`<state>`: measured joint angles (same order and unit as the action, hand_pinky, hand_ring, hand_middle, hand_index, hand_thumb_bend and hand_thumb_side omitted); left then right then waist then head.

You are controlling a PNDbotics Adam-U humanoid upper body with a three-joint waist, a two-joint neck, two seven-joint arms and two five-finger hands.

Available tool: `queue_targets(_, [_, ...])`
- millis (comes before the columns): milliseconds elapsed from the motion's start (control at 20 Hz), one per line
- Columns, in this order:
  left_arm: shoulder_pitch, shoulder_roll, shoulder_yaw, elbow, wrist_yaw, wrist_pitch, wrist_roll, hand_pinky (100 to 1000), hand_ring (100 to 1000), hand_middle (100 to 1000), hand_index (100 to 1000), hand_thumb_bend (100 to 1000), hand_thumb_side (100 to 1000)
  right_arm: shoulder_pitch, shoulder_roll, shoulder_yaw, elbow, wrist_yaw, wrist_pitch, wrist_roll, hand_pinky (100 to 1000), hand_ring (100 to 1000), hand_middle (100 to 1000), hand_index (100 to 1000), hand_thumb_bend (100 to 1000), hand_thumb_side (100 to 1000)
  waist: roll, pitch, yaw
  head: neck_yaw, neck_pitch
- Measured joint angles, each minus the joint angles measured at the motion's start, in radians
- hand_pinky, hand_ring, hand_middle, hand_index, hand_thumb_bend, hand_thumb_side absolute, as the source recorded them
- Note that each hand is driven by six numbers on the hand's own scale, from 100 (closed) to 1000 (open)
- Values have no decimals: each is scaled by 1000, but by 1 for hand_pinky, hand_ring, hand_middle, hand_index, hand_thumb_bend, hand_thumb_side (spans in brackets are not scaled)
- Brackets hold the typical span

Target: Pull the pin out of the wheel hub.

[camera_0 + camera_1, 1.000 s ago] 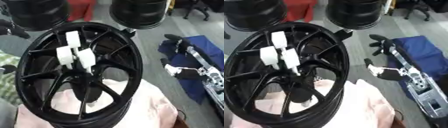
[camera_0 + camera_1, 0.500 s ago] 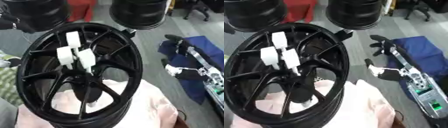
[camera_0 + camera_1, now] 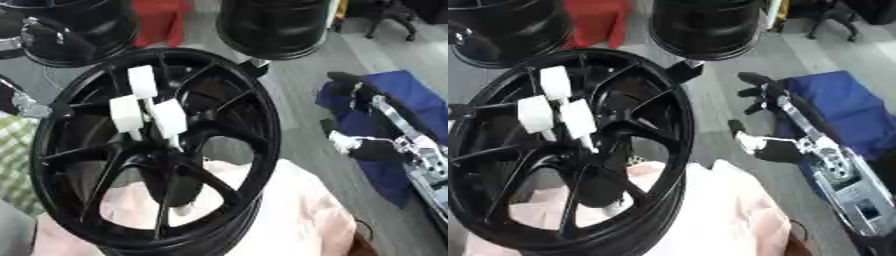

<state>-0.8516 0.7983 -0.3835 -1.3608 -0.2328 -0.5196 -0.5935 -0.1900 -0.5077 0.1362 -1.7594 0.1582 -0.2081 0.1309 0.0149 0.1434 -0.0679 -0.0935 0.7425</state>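
A black wheel hub is seen tilted on pale pink cloth, with three white pins standing out near its centre. The right hand is held beside the rim, well apart from the pins, fingers spread and empty. The left hand is seen at the wheel's left rim; it is open.

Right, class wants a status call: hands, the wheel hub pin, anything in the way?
Right hand open, off to the wheel's right, holding nothing. Left hand open, at the wheel's left rim. White pins in hub, untouched. Nothing between hand and wheel.

One black wheel hub in front, three white pins, two black wheels behind
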Motion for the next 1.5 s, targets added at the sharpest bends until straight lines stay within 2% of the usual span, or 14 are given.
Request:
queue_targets(450, [-43,-68,-38,87,32,47,-47,838,749,726,900,526,487,7,0,0,6,-2,0,0,674,858,958,962,224,239,6,-5,0,-13,0])
queue_targets(1500, [-44,-86,-68,83,85,120,-120,825,710,684,886,533,526,7,0,0,12,-3,-2,2,674,859,959,962,222,243,6,-5,0,-15,3])
